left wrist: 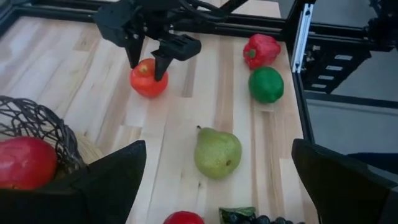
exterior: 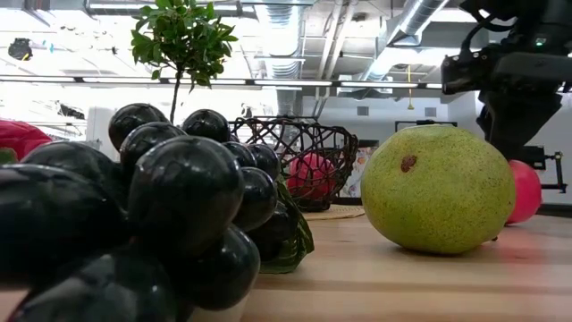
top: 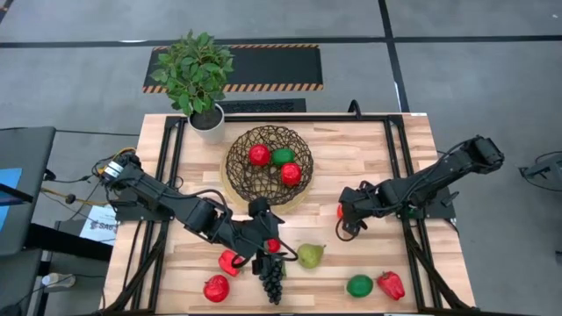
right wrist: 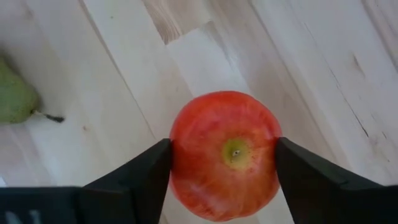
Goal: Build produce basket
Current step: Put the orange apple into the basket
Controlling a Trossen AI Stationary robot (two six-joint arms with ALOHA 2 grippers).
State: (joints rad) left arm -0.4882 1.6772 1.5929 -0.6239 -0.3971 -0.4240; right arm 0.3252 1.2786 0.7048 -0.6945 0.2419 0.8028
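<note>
Bench (top: pixel 369 158) of pale wooden planks fills your overhead view, framed by black rails along its sides. Your right pincer (right wrist: pixel 224 155) is down on the open middle-right boards, its two dark fingers pressed against both sides of a smooth red apple (right wrist: pixel 225 154) with a yellow-green dimple at the stem; the right wrist view shows this grip plainly, while from above the apple is only a red sliver beside the arm. Bare wood lies all around that apple, with the yellow-green pear (top: pixel 309 255) well apart toward the front. Your left pincer (top: pixel 265 248) hovers near the front centre with its fingers spread wide and nothing between them, high above a small red piece (top: pixel 273 245) and the dark purple grape bunch (top: pixel 271 276). The basket (top: pixel 241 171), a round bowl of open dark woven strands on a tan base, sits at the rear centre and holds two red pieces and one green one. A white pot with a leafy plant (top: pixel 200 75) stands just behind its left side. Along the front edge lie a red pepper-like piece (top: pixel 230 262), a red strawberry-like piece (top: pixel 216 288), a round green fruit (top: pixel 359 285) and a red pepper (top: pixel 391 284). The table-level view is crowded by glossy grapes and the pear's dimpled skin.
</note>
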